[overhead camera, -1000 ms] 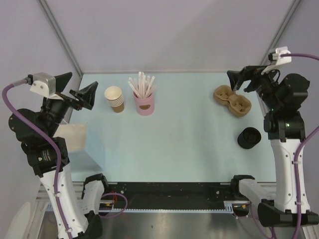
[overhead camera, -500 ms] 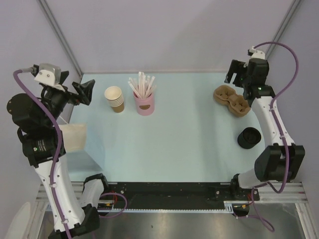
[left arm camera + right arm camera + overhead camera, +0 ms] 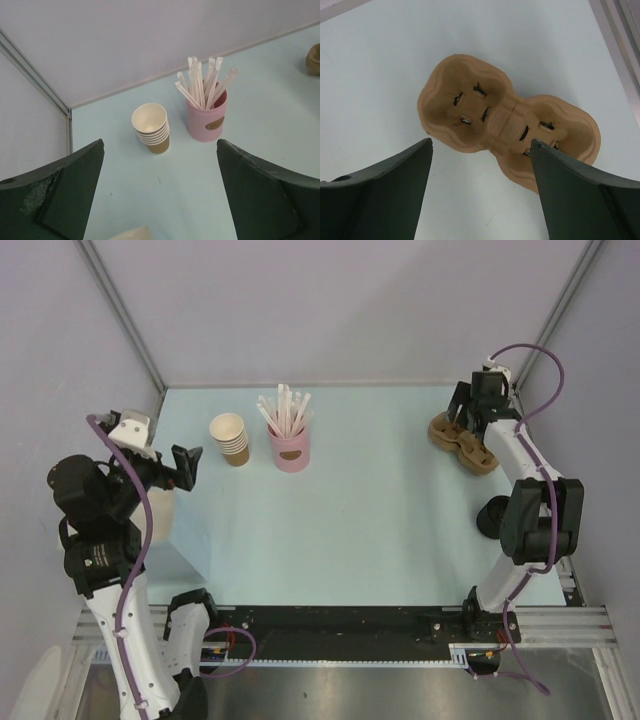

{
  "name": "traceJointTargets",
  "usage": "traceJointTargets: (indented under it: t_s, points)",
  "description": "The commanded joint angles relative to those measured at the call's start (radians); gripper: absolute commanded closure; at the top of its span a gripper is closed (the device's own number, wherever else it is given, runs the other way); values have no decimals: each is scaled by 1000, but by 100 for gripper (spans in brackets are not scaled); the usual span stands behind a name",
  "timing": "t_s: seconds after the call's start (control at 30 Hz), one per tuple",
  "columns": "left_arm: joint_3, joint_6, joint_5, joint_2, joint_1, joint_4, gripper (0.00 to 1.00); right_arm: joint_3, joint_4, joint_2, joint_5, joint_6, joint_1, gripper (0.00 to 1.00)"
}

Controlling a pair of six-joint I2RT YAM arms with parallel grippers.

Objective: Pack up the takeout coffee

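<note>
**A:** Status on the coffee pack?

**B:** Early. A stack of black lids stands on the worktop (image 3: 380,530), right side, towards the near edge. Nothing gripping it. The right arm (image 3: 530,475) partly hides it in the top view.

**A:** Right jaws?

**B:** Spread wide, empty. Poised over the pulp cup carrier (image 3: 507,122) at the far right, with one finger showing on either side of it in the wrist view. Can't tell if there's contact.

**A:** Left?

**B:** Left arm (image 3: 100,510) is at the left edge. Left jaws released, empty, facing the stack of cups (image 3: 151,127) and the pink cup of straws (image 3: 206,117). The paper bag (image 3: 158,517) lies under that arm, mostly hidden. Can't tell if its mouth is open.

**A:** Which step, then?

**B:** My read: approach to the carrier, with no grasp made yet. Lids and bag are on opposite sides of the worktop, well apart.

**A:** Next move?

**B:** Probably lower the right jaws and close on the carrier's middle bridge or rim. It's thin pulp, so a light squeeze. After that a cup needs seating upright in one well. The bag likely needs the left jaws to hold it open.

**A:** Risks?

**B:** The right forearm is just beside the stack of lids, so a sideways swing could tip it.
</note>
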Motion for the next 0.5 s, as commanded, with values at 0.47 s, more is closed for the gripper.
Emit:
traceJointTargets:
  t_s: [0.47]
  points:
    - [-159, 51, 35, -96, 8, -7, 0, 72, 4, 208, 35, 186, -100, 31]
